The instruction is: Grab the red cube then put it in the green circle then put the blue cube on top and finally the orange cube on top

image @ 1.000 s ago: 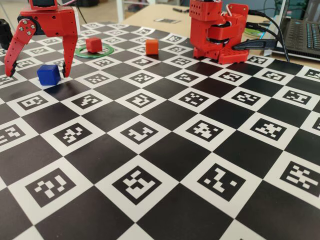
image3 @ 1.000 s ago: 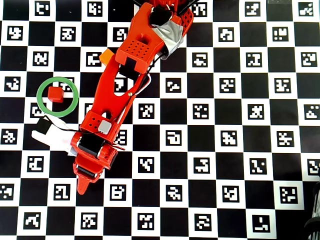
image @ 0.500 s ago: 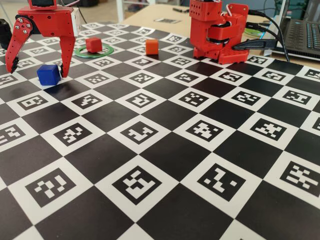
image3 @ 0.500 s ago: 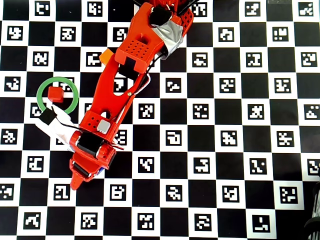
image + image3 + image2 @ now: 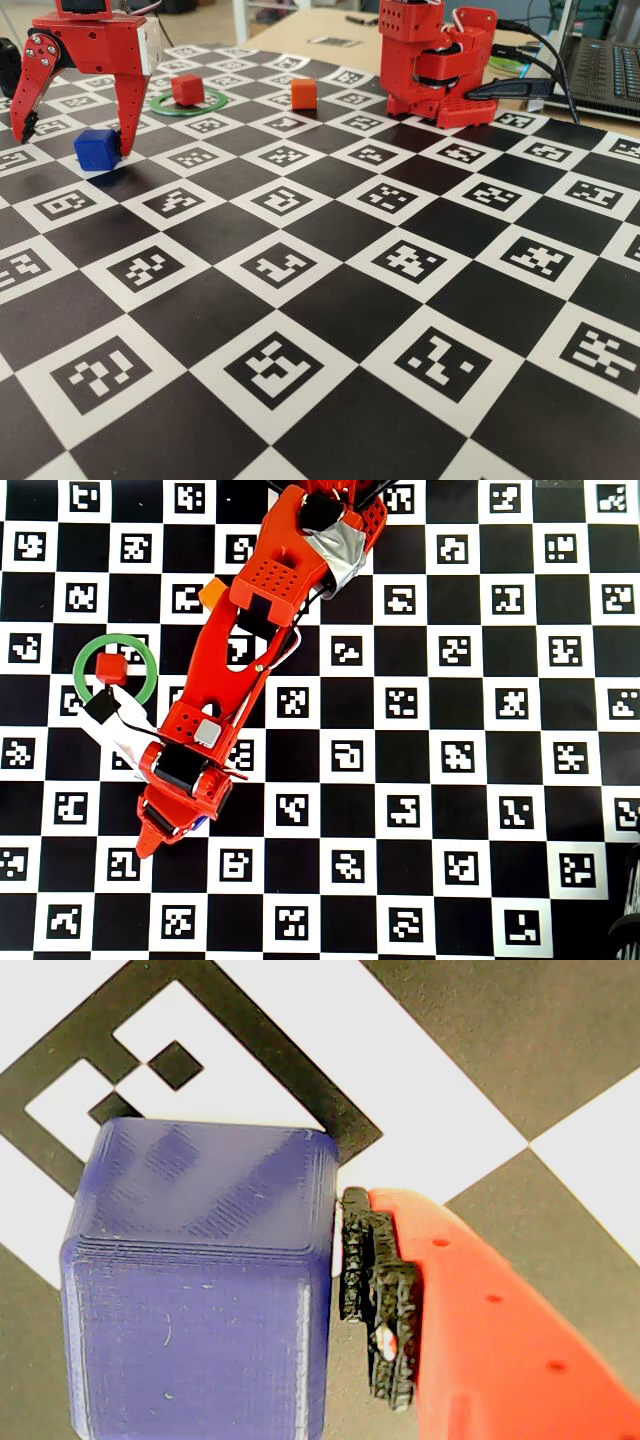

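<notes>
The fingers (image 5: 70, 132) stood wide astride the blue cube (image 5: 97, 148), one ribbed pad (image 5: 378, 1295) just beside its flat side. It looked light, rigid and slightly ridged, best pinched across opposite faces.

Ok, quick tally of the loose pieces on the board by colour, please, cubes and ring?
Red cube: 1, inside the ring
Blue cube: 1, between the open gripper fingers
Orange cube: 1, out on the board
Green circle: 1
Total: 4 pieces, 3 cubes and 1 ring.
</notes>
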Controlling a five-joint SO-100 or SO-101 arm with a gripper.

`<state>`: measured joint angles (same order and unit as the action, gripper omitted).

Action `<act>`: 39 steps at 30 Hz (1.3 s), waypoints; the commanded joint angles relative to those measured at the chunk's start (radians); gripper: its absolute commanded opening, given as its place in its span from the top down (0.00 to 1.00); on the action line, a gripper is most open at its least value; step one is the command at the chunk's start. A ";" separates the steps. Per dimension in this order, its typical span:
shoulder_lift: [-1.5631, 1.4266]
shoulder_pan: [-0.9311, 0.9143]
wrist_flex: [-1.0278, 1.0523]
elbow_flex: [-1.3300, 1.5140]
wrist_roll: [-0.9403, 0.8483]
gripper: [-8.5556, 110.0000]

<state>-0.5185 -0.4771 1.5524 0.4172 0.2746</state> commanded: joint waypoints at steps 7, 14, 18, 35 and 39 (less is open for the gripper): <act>-0.035 0.023 -0.014 -0.081 0.009 0.59; -0.037 0.021 -0.015 -0.081 0.014 0.73; -0.037 0.018 -0.015 -0.081 0.012 0.79; -0.245 0.008 0.049 -0.032 -0.146 0.83; -0.411 -0.008 0.104 0.054 -0.302 0.83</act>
<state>-0.6826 -0.4648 1.6306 0.4633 0.0629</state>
